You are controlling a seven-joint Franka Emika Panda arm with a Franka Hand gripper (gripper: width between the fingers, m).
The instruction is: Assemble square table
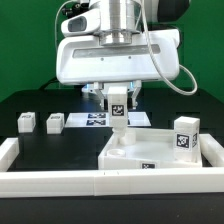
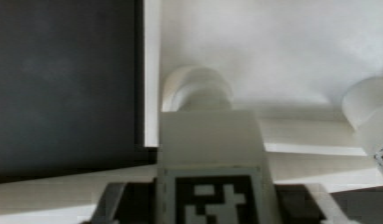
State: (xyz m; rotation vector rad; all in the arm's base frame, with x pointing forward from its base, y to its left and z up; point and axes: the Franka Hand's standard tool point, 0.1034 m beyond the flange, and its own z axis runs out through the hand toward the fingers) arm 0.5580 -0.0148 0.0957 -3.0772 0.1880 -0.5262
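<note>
My gripper (image 1: 118, 98) is shut on a white tagged post (image 1: 118, 120) and holds it upright, its lower end meeting the far left corner of the white square tabletop slab (image 1: 155, 152). In the wrist view the same post (image 2: 209, 130) runs from between the dark fingers (image 2: 131, 200) down to the slab (image 2: 259, 50), with its tag facing the camera. A second post (image 1: 185, 134) stands on the slab's right corner and shows at the wrist view's edge (image 2: 369, 110). Two more posts (image 1: 27, 121) (image 1: 53, 123) lie on the black table at the exterior view's left.
The marker board (image 1: 93, 121) lies flat behind the gripper. A long white rail (image 1: 90, 182) edges the black surface in front, with side pieces at the left (image 1: 8, 150) and right (image 1: 212, 150). Black table (image 2: 63, 80) borders the slab.
</note>
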